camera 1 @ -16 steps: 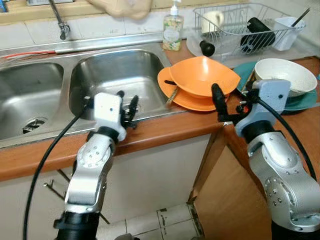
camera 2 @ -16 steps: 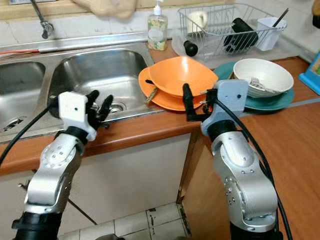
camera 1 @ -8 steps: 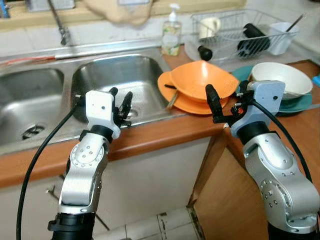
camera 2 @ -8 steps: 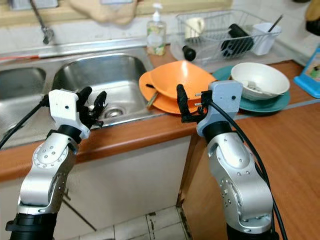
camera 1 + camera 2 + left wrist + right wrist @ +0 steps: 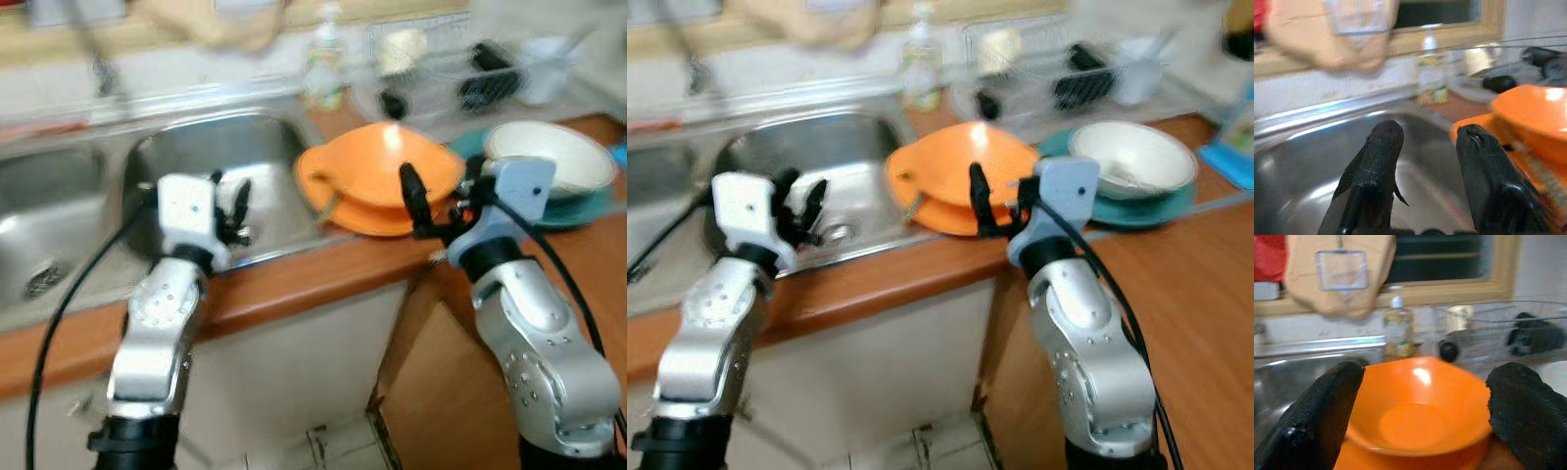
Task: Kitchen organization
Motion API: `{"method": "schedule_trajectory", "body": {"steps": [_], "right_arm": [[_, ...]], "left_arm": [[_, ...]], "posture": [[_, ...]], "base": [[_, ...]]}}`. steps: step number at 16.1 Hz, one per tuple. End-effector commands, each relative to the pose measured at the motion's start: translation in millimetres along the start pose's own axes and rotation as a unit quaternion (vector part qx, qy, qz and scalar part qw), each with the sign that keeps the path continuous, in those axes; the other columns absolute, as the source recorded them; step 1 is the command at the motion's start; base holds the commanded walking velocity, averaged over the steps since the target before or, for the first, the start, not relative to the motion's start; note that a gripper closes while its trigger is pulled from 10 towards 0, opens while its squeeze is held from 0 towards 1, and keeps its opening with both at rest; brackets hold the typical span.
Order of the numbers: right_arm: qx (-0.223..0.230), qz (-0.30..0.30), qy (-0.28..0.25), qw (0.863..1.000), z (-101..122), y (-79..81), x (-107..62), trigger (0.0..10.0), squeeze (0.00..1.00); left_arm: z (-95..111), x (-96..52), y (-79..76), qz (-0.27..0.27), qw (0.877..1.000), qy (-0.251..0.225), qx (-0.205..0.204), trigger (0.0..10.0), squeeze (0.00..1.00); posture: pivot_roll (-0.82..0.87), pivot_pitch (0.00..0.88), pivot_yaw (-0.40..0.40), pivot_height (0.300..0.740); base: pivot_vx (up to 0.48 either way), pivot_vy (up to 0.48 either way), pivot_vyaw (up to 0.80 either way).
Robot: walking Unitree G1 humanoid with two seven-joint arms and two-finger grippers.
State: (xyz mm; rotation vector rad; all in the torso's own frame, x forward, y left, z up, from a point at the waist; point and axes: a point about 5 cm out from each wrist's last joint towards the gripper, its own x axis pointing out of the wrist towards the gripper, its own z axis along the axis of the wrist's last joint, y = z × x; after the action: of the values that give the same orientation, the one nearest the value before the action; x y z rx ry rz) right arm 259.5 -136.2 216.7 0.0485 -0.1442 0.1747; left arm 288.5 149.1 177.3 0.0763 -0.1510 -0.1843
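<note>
Head views were motion-blurred. Right gripper (image 5: pixel 1420 421) hung at the front edge of the wooden counter (image 5: pixel 323 269), fingers (image 5: pixel 1322 416) spread wide apart, empty, aimed at the orange bowl (image 5: pixel 392 162) just beyond them. That bowl sat on an orange plate (image 5: pixel 343 201), next to the right rim of the right sink basin (image 5: pixel 220 157); an utensil handle stuck out between bowl and plate, type unclear. Left gripper (image 5: pixel 1427 171) hovered over the front edge of that basin, fingers (image 5: pixel 1376 166) apart, holding nothing.

White bowl (image 5: pixel 544 152) sat on a teal plate (image 5: pixel 578 201) toward the counter's right edge, beside the orange stack. Behind them, at the back of the counter, a wire dish rack (image 5: pixel 470 73) held dark items and a pale cup, too blurred to detail. Soap bottle (image 5: pixel 1398 330) stood at the back edge between sink and rack. Beige wooden board stood above the sink by the window frame.
</note>
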Motion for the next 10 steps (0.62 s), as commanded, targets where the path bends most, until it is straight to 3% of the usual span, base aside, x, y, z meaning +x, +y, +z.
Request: {"method": "schedule_trajectory", "body": {"steps": [1,3,4,5,6,10], "right_arm": [[-0.007,-0.008,0.002,1.0,0,-3.9,-0.1,10.0,0.84],[-0.014,0.002,-0.005,1.0,1,-2.1,-0.5,10.0,0.76],[-0.017,0.007,-0.003,1.0,1,-1.0,-0.5,10.0,0.58],[-0.02,0.014,-0.002,1.0,0,0.0,-0.6,10.0,0.25],[-0.023,0.024,-0.002,0.999,1,1.7,-0.8,10.0,0.0],[-0.027,0.039,-0.004,0.999,1,6.2,-1.4,10.0,0.0]], "left_arm": [[5,2.9,-5.3,-0.01,1.0,-0.008,-0.003,10.0,0.0],[5,3.1,-4.8,-0.008,1.0,-0.009,-0.006,10.0,0.0],[5,3.0,-3.6,-0.003,1.0,-0.008,-0.012,10.0,0.0],[5,2.9,-3.0,0.0,1.0,-0.008,-0.014,10.0,0.0],[5,2.5,-2.7,0.001,1.0,-0.009,-0.016,10.0,0.0],[5,1.4,-2.4,0.002,1.0,-0.008,-0.017,10.0,0.0]], "posture": [[-0.13,0.0,0.058,0.74],[-0.13,0.0,0.058,0.74],[-0.13,0.0,0.058,0.74],[-0.14,0.0,0.057,0.74],[-0.14,0.0,0.057,0.74],[-0.14,0.0,0.058,0.74]], "base": [[0.262,0.0,-0.8],[0.261,0.0,0.0],[0.266,0.0,0.0],[0.27,0.0,0.0],[0.266,0.0,0.0],[0.268,0.0,0.0]]}}
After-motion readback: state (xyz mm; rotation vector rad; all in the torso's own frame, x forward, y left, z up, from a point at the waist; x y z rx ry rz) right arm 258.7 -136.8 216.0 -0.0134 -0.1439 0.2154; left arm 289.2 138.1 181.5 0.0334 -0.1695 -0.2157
